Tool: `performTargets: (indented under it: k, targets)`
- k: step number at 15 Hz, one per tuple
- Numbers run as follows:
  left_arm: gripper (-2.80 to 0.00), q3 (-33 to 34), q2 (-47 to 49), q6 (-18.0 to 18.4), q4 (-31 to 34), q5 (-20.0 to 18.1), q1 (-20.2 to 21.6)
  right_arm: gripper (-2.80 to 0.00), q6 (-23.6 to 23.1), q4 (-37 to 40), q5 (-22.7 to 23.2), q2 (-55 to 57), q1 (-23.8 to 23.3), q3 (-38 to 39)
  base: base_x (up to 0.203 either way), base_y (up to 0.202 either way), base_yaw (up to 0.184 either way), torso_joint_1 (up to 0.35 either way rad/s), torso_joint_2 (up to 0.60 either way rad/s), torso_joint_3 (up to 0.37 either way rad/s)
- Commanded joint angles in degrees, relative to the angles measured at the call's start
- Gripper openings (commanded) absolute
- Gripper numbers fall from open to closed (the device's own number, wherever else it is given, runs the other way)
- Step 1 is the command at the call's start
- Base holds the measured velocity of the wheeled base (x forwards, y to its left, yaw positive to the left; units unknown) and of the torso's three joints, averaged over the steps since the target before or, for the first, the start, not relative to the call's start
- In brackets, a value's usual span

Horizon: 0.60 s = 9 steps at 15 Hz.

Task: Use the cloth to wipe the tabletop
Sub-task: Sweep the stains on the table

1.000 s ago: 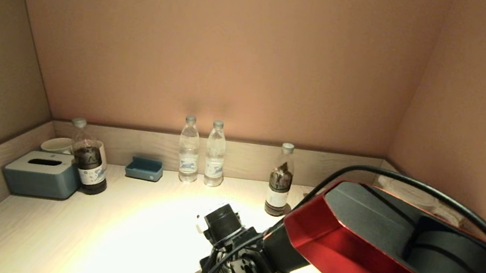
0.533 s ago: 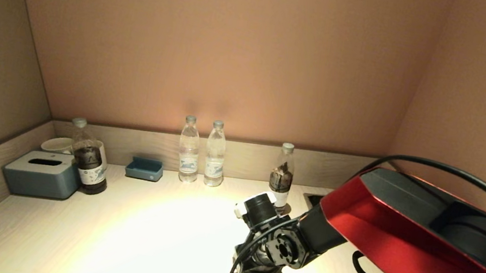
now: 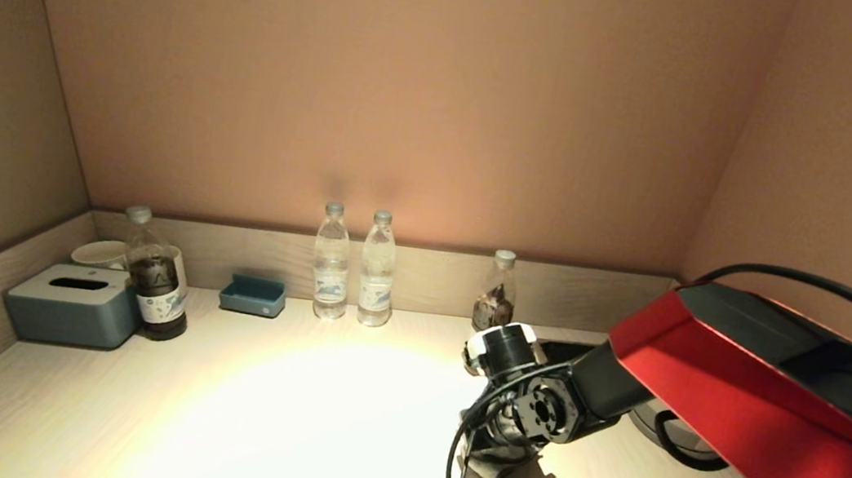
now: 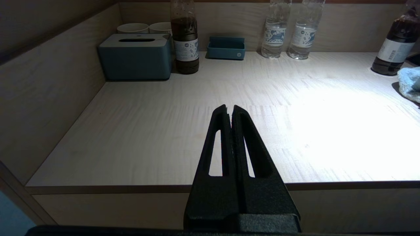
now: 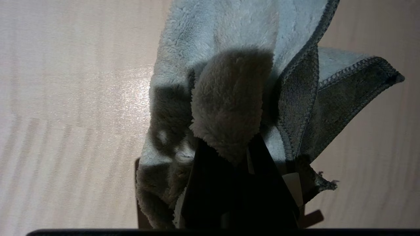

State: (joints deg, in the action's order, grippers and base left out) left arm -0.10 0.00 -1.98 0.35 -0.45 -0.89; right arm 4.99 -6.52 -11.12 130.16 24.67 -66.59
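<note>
Fluffy fleece cloth (image 5: 236, 65); smooth pale wood tabletop (image 5: 65, 98)

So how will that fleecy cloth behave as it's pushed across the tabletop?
Likely floppy: the cloth folds and bunches around the right end effector. Probably light, dragging rather than sliding on the tabletop.

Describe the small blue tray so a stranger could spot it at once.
Look along the low wooden back wall of the tabletop. Between the dark-liquid bottle beside the tissue box on the left and the pair of clear water bottles in the middle sits the small blue tray. It is the only low, open-topped item there.
</note>
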Motion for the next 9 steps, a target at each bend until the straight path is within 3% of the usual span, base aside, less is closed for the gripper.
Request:
performTargets:
  k: [1,9]
  targets:
    - [-2.80,0.01,0.00,-0.04,0.06,0.01,0.01,-2.80,-0.32,-0.15,-0.04,-0.21,-1.12,-0.02,0.000,0.000,0.000,0.000,0.00,0.000]
    - [-2.80,0.01,0.00,-0.04,0.00,0.01,0.01,-2.80,-1.96,1.26,0.06,-3.46,-5.48,4.68,0.000,0.000,0.000,0.000,0.00,0.000]
